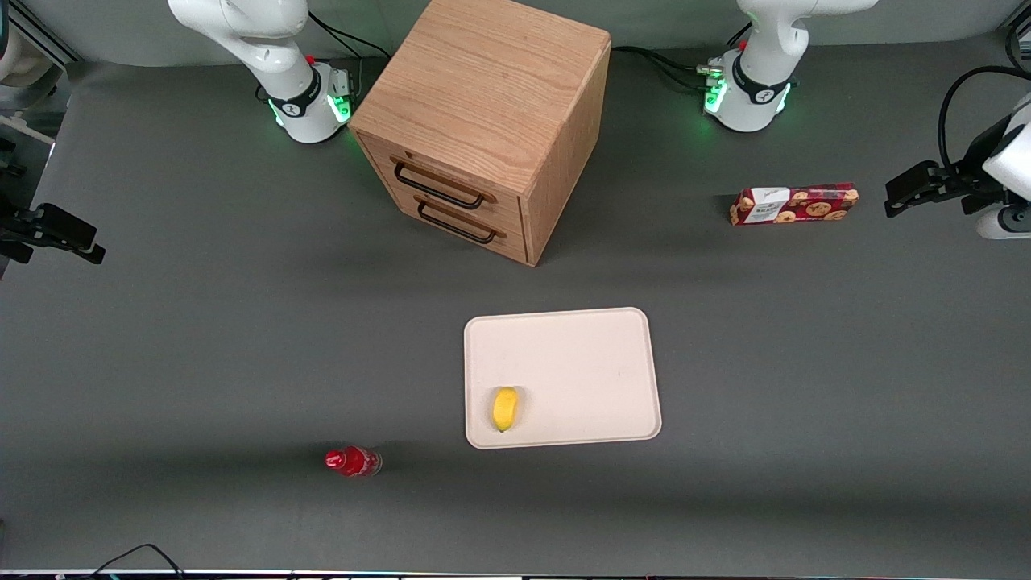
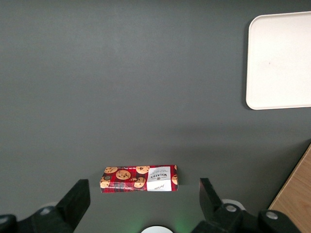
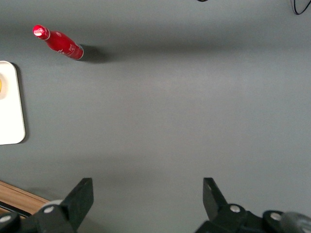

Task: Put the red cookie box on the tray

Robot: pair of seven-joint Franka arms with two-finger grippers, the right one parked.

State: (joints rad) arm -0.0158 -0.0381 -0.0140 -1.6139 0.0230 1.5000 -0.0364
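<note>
Red cookie box on the counter, apart from the tray.

The grey counter [image 1: 201, 338] carries a wooden drawer cabinet [image 1: 483, 121]; the cream tray [image 1: 580, 354] holds a yellow fruit [image 1: 504, 408]; the red cookie box [image 2: 139, 178] lies flat toward the working arm's end; the gripper [image 2: 143, 206] hangs above it, fingers [image 2: 77, 199] apart.

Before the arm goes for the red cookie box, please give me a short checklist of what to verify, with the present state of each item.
1. Gripper open: ok, the fingers stand wide apart, high above the table.
2. Gripper empty: ok, nothing between the fingers.
3. Red cookie box free to grasp: ok, it lies flat and alone on the table, toward the working arm's end.
4. Box fits the opening: ok, it seems, in the wrist view; its length shows between the two fingers.
5. Room on the tray: ok, only a small yellow fruit sits near one corner.
6. Path to the tray: ok; the wooden cabinet stands aside of it.
</note>
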